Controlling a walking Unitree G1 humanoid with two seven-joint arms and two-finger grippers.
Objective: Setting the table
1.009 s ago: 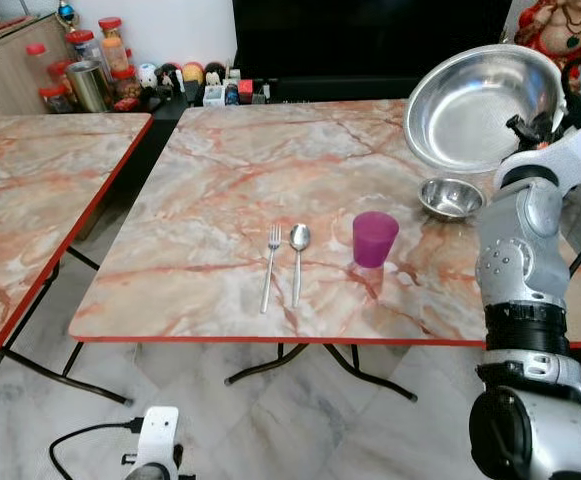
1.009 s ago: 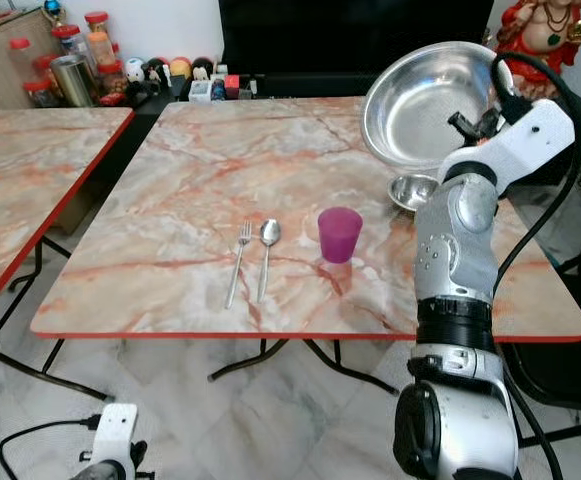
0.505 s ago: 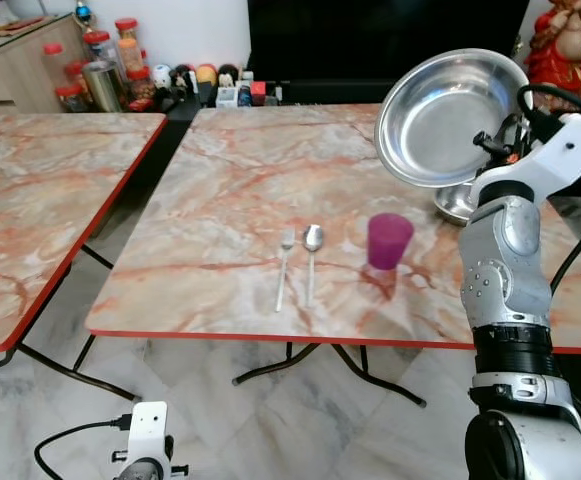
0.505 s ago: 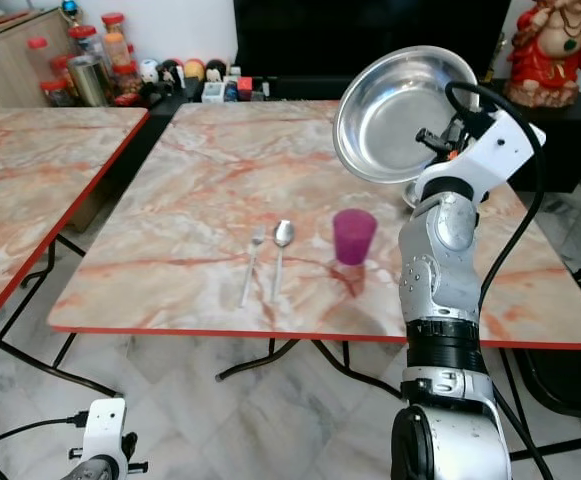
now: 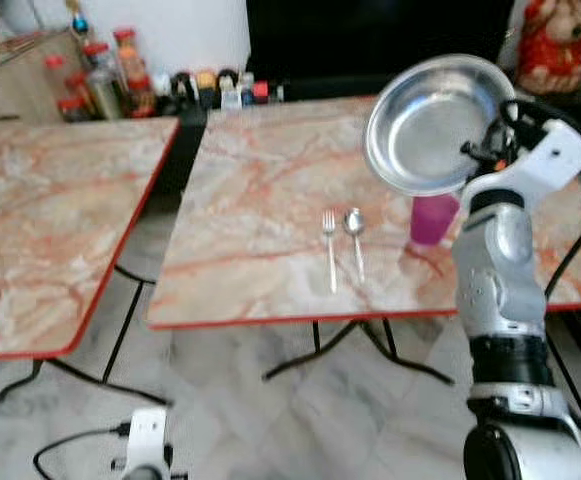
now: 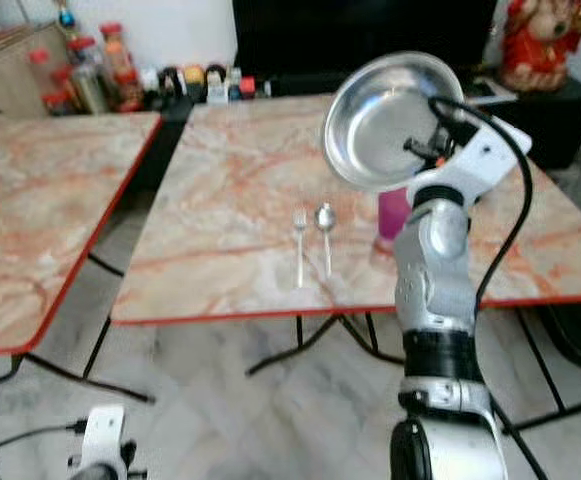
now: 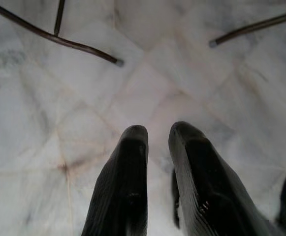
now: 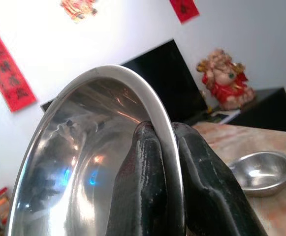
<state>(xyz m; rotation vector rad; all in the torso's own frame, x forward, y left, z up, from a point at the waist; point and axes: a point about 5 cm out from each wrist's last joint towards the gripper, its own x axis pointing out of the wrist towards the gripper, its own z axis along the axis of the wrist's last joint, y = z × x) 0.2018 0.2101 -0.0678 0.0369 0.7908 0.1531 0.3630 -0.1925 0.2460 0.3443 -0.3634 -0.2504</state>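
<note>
Right gripper [image 8: 165, 162] raised at chest height over the right part of the marble desk [image 5: 260, 190], fingers pinched on the rim of a large steel bowl [image 5: 435, 125]. One finger [image 8: 140, 182] lies inside the rim, the other outside, with the rim edge running between them. Bowl is tilted steeply, its hollow facing toward the camera and to the robot's left, and clear of the desk surface.

Behind and below the bowl stands a purple cup [image 5: 432, 220], upright on the desk, its upper part hidden by the bowl. To the cup's left lie a spoon [image 5: 354, 235] and a fork [image 5: 330, 245], side by side, handles toward the near edge, just apart from each other. Both well apart from the gripper.

A small steel bowl [image 8: 258, 172] sits on the desk beyond the gripper in the right wrist view, near a red and gold figurine [image 8: 224, 78] on a dark cabinet.

Left gripper [image 7: 157, 135] hangs low over the pale tiled floor [image 7: 59, 98], fingers a narrow gap apart, holding nothing. Dark metal desk legs [image 7: 79, 46] cross the floor ahead of it.

A second marble desk [image 5: 50, 220] with a red edge stands to the left. Jars [image 5: 120, 70] and small items line the wall behind, beside a black screen [image 5: 370, 35]. Head views slightly blurred.
</note>
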